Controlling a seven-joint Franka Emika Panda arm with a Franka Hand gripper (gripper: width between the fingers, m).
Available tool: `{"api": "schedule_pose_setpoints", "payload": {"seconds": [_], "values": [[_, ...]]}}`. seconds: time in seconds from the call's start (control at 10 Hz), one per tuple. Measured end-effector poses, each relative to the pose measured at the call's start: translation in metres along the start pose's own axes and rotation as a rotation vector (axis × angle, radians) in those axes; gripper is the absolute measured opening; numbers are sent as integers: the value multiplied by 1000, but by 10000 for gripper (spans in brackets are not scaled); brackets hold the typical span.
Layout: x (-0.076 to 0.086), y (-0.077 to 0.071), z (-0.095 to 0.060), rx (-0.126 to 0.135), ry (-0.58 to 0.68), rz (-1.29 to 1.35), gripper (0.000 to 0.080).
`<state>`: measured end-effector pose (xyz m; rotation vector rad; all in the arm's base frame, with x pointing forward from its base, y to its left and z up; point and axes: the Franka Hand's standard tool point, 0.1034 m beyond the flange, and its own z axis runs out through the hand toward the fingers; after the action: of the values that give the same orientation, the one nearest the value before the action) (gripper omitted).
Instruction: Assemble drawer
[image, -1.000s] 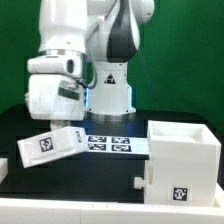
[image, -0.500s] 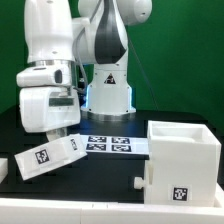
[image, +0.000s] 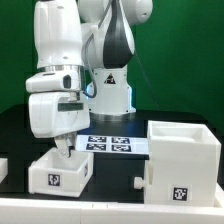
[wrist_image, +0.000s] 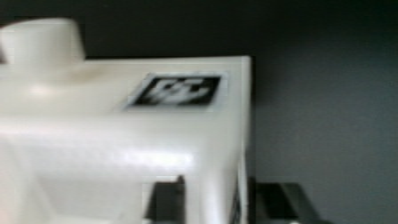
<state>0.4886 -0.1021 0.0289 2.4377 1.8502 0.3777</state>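
Evidently the jaws were closed on one wall of the drawer (wrist_image: 125, 140): the wrist view showed a dark fingertip (wrist_image: 166, 198) to either side of a thin white wall, pressed against it. The gripper (image: 62, 143) hung over the back rim of the drawer (image: 59, 170), which sat level on the black surface (image: 110, 195), or very close to it; whether it actually touched could not be told. It stood on the exterior view's left, well apart from the housing (image: 183, 158) on the right, with the marker board (image: 112, 145) lying between and behind them.

As for progress, I judged the task still at an early stage. The drawer had been gripped and set upright, open side up, but it was not yet in the housing. Carrying it across, lining it up with the opening and sliding it in remained to be done.

A tagged side of the drawer faced the exterior camera, its front toward that view's left. Its outline looked nearly square, so no long axis could be picked out with confidence.
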Motion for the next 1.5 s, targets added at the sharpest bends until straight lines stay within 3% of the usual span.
{"api": "schedule_pose_setpoints", "payload": {"seconds": [0.1,0.2,0.3,0.4,0.5,0.7,1.5], "values": [[0,0,0,0,0,0,350],[0,0,0,0,0,0,350],[1,0,1,8,0,-2,540],[6,2,2,35,1,-15,615],[7,5,5,33,4,-37,615],[4,10,15,70,12,-127,648],[-8,14,18,74,4,-183,649]]}}
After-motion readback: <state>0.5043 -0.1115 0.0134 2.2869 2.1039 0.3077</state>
